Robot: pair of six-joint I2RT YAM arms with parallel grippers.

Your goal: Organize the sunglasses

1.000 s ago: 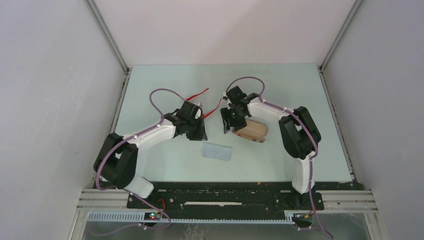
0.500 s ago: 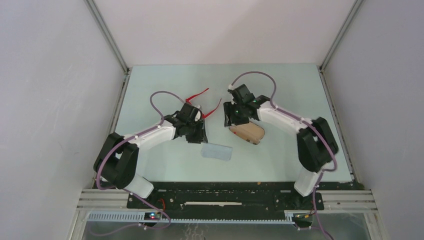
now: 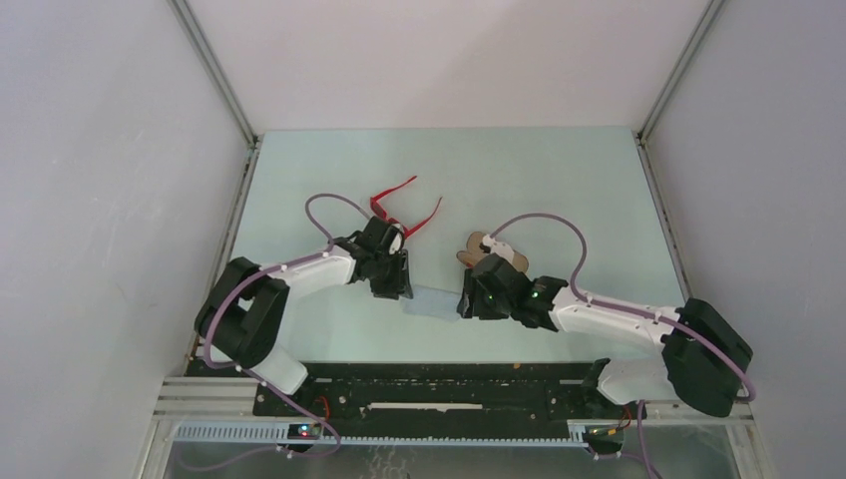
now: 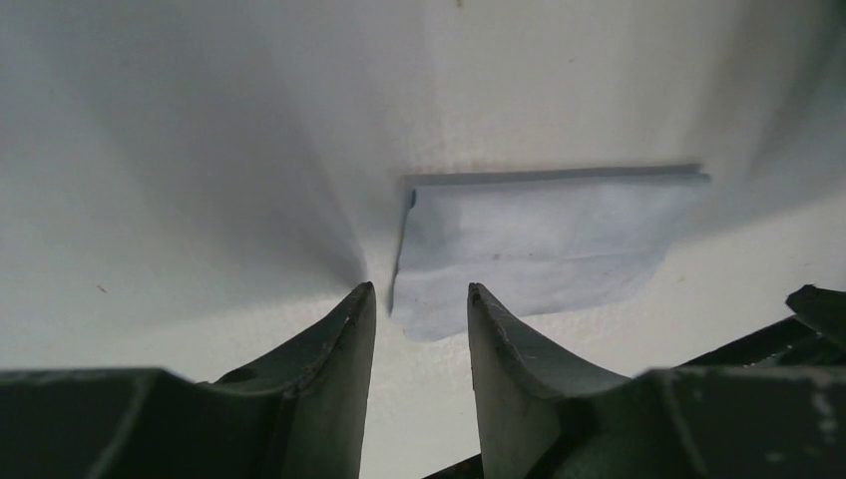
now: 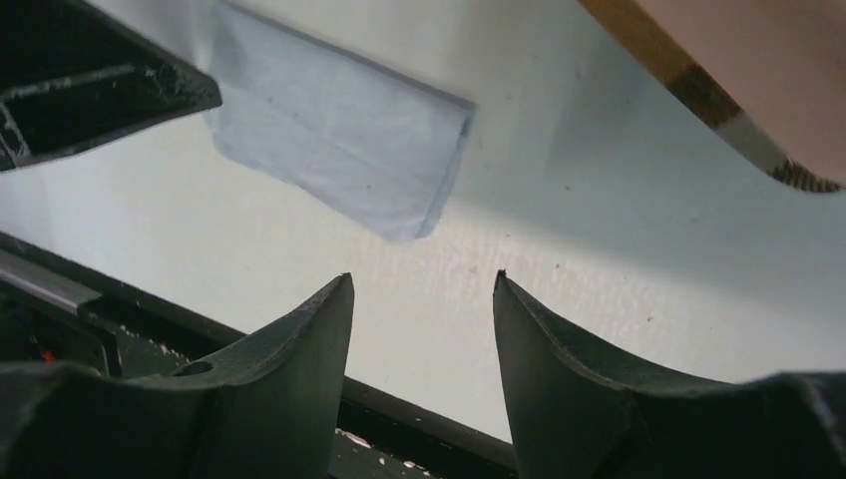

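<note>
Shows the left arm folded at the elbow near the left wall, forearm stretched rightward and low, wrist tipped down so that the left gripper points at the near part of the table. Leaves its jaws parted by a narrow gap with nothing between them. Frames, in the left wrist view, the pale blue cloth just beyond the fingertips, one corner lined up with the gap.

Shows the right arm lying long and low along the near edge, elbow far right, forearm running leftward to the right gripper. Keeps a moderate gap between these jaws, likewise empty. Places the cloth just ahead of the fingers in the right wrist view, with the other gripper's dark body at the upper left corner.

Finds the sunglasses lying on the table behind the left wrist, red arms spread toward the far side, the front partly hidden by the wrist, untouched by either gripper. Puts the brown case just behind the right gripper, to the right of the sunglasses and apart from them.

Sets everything on a pale green-white tabletop, boxed by plain white walls on three sides, with a black rail across the near edge.
</note>
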